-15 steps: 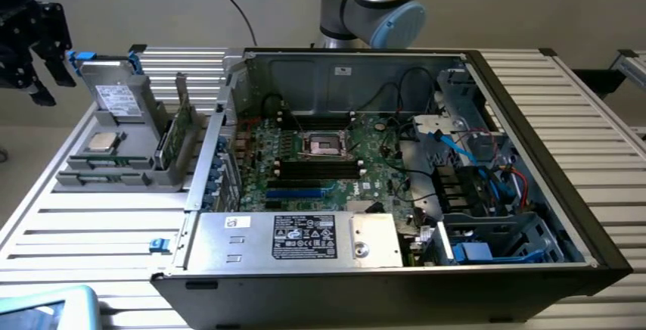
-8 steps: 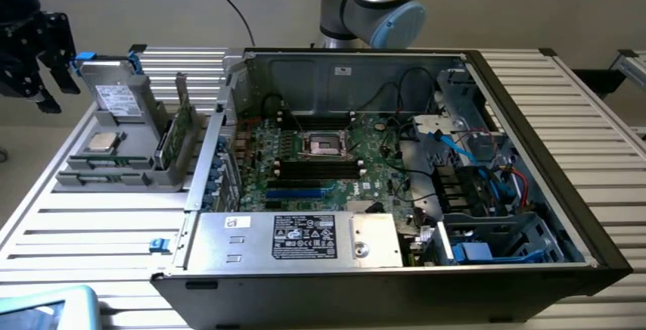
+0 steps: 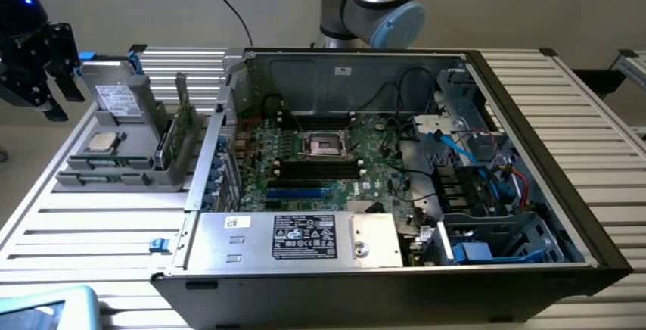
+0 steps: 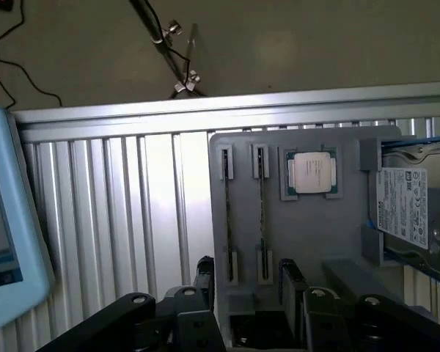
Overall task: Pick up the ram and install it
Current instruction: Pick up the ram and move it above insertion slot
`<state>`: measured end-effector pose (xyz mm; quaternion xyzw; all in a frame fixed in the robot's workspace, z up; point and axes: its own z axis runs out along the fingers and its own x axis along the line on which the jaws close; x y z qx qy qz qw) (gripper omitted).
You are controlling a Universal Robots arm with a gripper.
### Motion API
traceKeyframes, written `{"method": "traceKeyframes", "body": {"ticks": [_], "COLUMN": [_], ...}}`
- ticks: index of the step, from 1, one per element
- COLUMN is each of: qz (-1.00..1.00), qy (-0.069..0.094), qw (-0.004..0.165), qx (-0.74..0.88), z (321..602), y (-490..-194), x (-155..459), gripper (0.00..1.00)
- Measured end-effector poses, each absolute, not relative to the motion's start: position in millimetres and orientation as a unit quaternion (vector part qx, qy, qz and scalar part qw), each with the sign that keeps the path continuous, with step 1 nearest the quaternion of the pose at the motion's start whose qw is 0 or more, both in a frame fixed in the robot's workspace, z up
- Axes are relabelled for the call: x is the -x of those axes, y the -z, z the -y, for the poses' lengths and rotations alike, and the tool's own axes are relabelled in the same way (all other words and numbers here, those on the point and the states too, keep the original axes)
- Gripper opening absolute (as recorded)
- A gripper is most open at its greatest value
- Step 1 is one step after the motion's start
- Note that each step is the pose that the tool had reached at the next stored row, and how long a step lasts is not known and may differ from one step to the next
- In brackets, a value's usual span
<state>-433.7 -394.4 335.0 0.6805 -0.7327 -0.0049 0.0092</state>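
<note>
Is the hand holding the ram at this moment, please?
No, the hand is open and empty; the ram stands in its grey holder.

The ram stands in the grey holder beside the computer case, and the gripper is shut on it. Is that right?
No. The ram stands in the grey holder beside the computer case, but the gripper is open and clear of it, holding nothing. The wrist view shows its fingers apart, short of the ram.

Ribbed shiny aluminium table (image 3: 101, 224), matt plastic tray (image 4: 315, 235), circuit-board ram (image 3: 180, 137)
</note>
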Motion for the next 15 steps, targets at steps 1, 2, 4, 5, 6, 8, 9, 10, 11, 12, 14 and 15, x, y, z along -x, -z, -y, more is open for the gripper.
{"method": "traceKeyframes", "body": {"ticks": [1, 2, 4, 5, 6, 8, 9, 10, 11, 12, 14, 15], "qz": [0.733, 0.733, 0.733, 0.733, 0.733, 0.733, 0.733, 0.733, 0.733, 0.733, 0.733, 0.733], "qy": [0.005, 0.005, 0.005, 0.005, 0.005, 0.005, 0.005, 0.005, 0.005, 0.005, 0.005, 0.005], "qw": [0.009, 0.009, 0.009, 0.009, 0.009, 0.009, 0.009, 0.009, 0.009, 0.009, 0.009, 0.009], "qx": [-0.681, -0.681, -0.68, -0.68, -0.681, -0.681, -0.681, -0.681, -0.681, -0.681, -0.681, -0.68], "z": [394, 394, 394, 395, 395, 395, 395, 395, 395, 395, 395, 395], "y": [-333, -331, -328, -326, -324, -320, -318, -317, -315, -313, -309, -308], "x": [434, 434, 434, 434, 434, 434, 434, 434, 433, 433, 431, 431], "gripper": [0.49, 0.49, 0.49, 0.49, 0.49, 0.49, 0.49, 0.49, 0.49, 0.49, 0.49, 0.49]}}
